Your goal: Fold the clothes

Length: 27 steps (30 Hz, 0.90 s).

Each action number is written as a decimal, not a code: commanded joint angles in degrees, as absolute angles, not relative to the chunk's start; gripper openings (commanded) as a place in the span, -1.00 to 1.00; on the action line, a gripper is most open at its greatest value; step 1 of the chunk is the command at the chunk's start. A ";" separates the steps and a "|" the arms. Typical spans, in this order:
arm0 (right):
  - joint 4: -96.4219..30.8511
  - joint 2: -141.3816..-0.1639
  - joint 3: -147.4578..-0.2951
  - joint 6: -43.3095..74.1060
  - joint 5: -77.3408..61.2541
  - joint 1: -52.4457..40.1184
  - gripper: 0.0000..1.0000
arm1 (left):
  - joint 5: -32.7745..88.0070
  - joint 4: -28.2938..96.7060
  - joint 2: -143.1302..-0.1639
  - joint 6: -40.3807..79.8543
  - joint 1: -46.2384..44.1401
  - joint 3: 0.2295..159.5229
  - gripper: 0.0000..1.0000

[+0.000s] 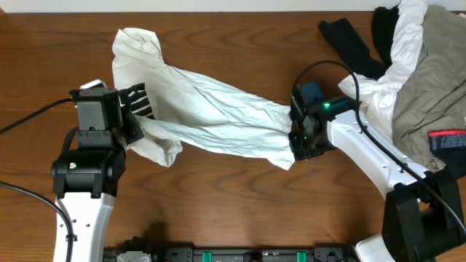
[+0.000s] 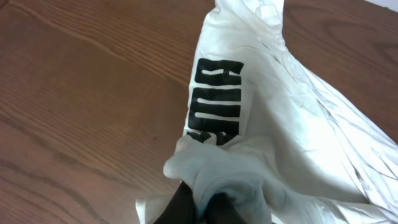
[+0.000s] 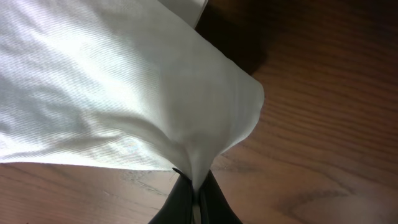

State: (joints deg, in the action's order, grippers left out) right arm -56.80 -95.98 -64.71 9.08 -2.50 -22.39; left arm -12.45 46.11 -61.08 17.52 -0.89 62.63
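White shirt lies stretched as a crumpled band across the middle of the wooden tabletop, slanting from the far left down toward the right, with each end caught by an arm. A black cable trails off the left edge from the left arm.

The left tool has its jaws pressed together on a bunched fold of the cloth. In the left wrist view its dark fingers are half buried in gathered fabric, and black block lettering on the shirt sits just beyond them. A loose flap of the white shirt droops onto the wood just right of this tool, and another rumpled lump of it lies farther back.

At the band's right end the right tool pinches a corner of the shirt, jaws closed tight. In the right wrist view the cloth rises from the fingertips and spreads left, with bare wood to the right.

A heap of other clothes fills the far right corner, behind the white right arm. It holds a black garment, a white garment and a grey-khaki garment. A navy piece with a red band lies at the right edge. The white garment's lower folds come close beside the right arm.
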 commanded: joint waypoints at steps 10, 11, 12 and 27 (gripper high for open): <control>-60.38 -91.55 -73.95 11.40 5.45 -21.61 -0.98 | -13.41 44.51 -60.29 14.55 -0.62 65.98 -0.88; -62.02 -90.43 -77.03 12.10 7.66 -21.28 -0.98 | -13.02 44.45 -60.10 13.76 -0.60 67.59 -0.88; -63.37 -89.43 -79.85 12.67 9.45 -20.91 -0.98 | -12.88 44.34 -60.05 13.04 -0.60 69.17 -0.89; -70.74 -76.36 -112.73 12.10 12.62 -12.16 -0.98 | -5.50 42.30 -59.46 1.08 -0.62 91.44 -0.88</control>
State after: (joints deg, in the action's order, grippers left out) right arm -69.80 -76.40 -112.01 12.19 11.25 -12.75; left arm -10.02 42.19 -60.20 3.22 -0.86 89.41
